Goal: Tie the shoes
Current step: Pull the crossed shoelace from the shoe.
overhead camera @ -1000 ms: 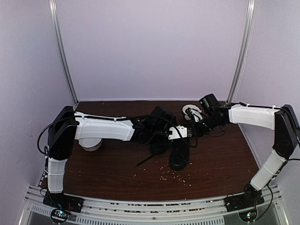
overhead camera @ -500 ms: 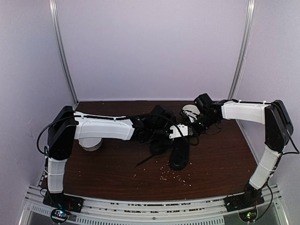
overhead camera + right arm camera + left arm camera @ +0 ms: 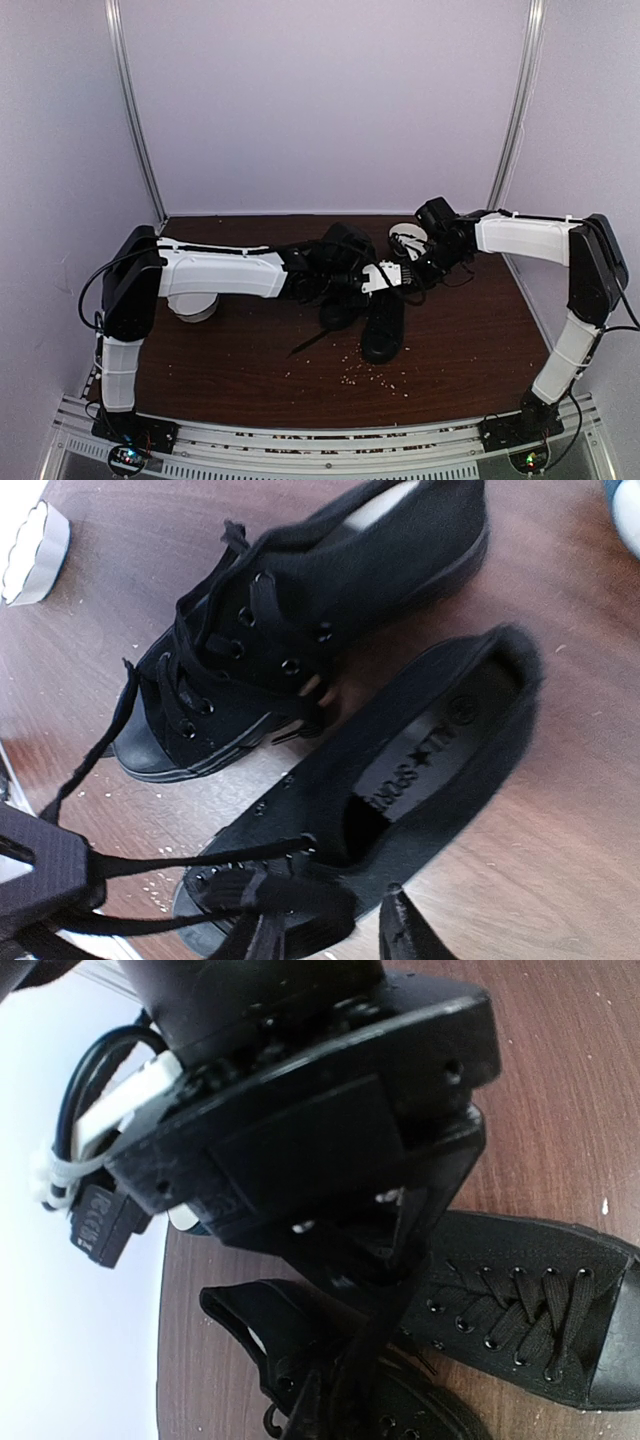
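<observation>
On the dark brown wooden table [image 3: 480, 340], pale crumbs [image 3: 372, 377] lie scattered well on the near side of both sets of jaws. Beyond them the pair of black canvas low-top sneakers [image 3: 383, 328] sits side by side, below the left gripper [image 3: 390, 278] and just nearer than it. That gripper is clenched on a thin black lace [image 3: 368, 1345], which runs down from its jaws to the shoe beneath. The right gripper [image 3: 422, 268] hovers just beside it, on its right; its jaws are parted. Just behind the right jaws stands a white round bowl [image 3: 403, 238].
</observation>
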Tool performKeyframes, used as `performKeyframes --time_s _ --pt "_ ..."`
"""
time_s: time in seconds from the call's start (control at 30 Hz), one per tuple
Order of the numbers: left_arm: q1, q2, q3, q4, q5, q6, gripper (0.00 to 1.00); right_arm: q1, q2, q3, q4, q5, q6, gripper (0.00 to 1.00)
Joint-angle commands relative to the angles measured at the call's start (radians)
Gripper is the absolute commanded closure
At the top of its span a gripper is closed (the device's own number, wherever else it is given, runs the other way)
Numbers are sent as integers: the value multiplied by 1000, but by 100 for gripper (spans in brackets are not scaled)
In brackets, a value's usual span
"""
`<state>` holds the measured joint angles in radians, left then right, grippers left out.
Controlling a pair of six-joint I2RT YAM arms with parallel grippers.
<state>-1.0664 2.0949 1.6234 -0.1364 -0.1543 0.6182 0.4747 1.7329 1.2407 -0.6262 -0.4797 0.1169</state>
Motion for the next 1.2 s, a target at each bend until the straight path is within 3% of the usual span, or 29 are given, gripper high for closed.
performKeyframes --time_s 0.0,0.2,0.63,0.8,1.0,1.1,1.17 --pt "22 15 91 -17 -17 -72 100 -10 -49 62 -69 110 -15 65" --pt "26 34 100 -29 23 -86 100 -13 -66 76 -119 149 -26 59" --pt "34 52 110 -29 45 -123 100 -25 -105 9 -43 114 -12 60" --pt "34 42 110 -37 34 -138 100 -14 -206 -181 144 77 67 60" --pt "37 31 101 -39 47 -165 100 43 -406 -448 505 50 111 62" --pt "41 30 102 -38 58 -184 100 44 -407 -523 685 25 118 61" --pt "43 28 102 -40 57 -193 100 44 -373 -522 714 -2 109 60"
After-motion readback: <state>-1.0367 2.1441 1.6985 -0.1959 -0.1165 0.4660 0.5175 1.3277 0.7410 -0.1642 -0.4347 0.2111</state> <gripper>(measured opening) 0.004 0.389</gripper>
